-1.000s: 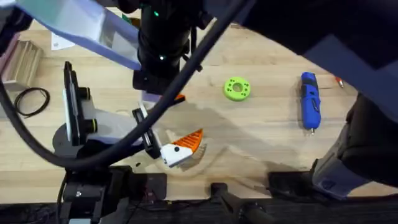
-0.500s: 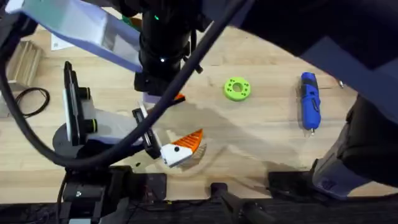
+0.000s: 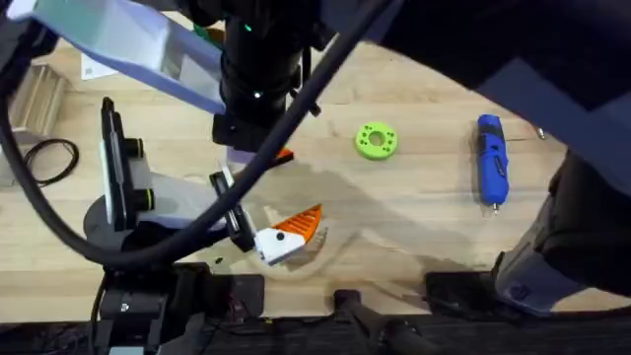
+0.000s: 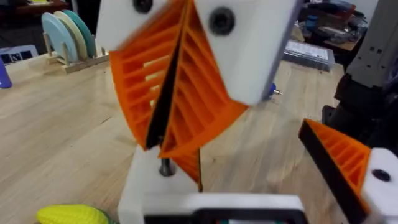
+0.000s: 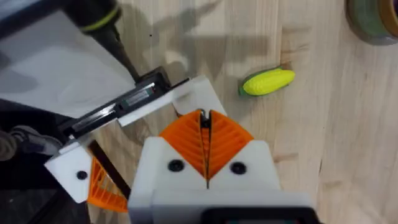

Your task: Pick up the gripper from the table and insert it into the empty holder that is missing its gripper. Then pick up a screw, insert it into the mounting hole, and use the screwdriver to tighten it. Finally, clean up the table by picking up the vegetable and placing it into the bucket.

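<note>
**Operator:** Report the state of the right gripper (image 5: 204,118).

**Technician:** The ribbed orange pads (image 4: 199,93) are pressed together. They appear to be clamped on a screw, and its metal end shows below them. The clamp is judged, not confirmed, because the pads cover most of the part. The left gripper is open.

**Operator:** Why is it held at that position?

**Technician:** The screw hangs directly over the white holder (image 5: 143,99) of the fixture claw, so this is probably the insertion step. The holder and the neighbouring bracket already carry their orange tips.

**Operator:** Give the locations of the remaining items.

**Technician:** The blue electric screwdriver (image 3: 491,158) lies on the table (image 3: 424,207), well apart from the claw, so its path is clear for the tightening step. The toy corn cob (image 5: 267,81) lies near the holder. The bucket (image 5: 373,18) stands farther off. A screw shows at the tips of the right gripper.

**Operator:** State the main risk.

**Technician:** A tilted screw may jam in the mounting hole.
</note>
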Controlling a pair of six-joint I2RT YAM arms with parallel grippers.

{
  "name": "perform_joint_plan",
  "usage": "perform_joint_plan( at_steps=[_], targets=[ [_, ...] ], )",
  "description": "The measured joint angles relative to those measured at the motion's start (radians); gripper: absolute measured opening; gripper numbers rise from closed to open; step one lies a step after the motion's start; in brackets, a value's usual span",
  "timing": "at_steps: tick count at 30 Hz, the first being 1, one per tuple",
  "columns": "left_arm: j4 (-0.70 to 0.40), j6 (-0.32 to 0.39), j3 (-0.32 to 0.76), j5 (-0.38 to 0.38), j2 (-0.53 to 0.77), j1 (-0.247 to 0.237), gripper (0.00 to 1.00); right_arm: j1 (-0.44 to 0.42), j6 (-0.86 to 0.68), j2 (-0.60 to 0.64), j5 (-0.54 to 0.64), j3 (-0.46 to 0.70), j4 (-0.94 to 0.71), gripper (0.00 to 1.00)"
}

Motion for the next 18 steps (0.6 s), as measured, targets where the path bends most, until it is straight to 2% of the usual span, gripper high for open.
perform_joint_plan(
  at_steps=[18],
  targets=[
    [0.0, -0.001, 0.0, 0.0, 0.0, 0.0, 0.985, 0.0, 0.007, 0.0, 0.0, -0.006, 0.004, 0.006]
  ],
)
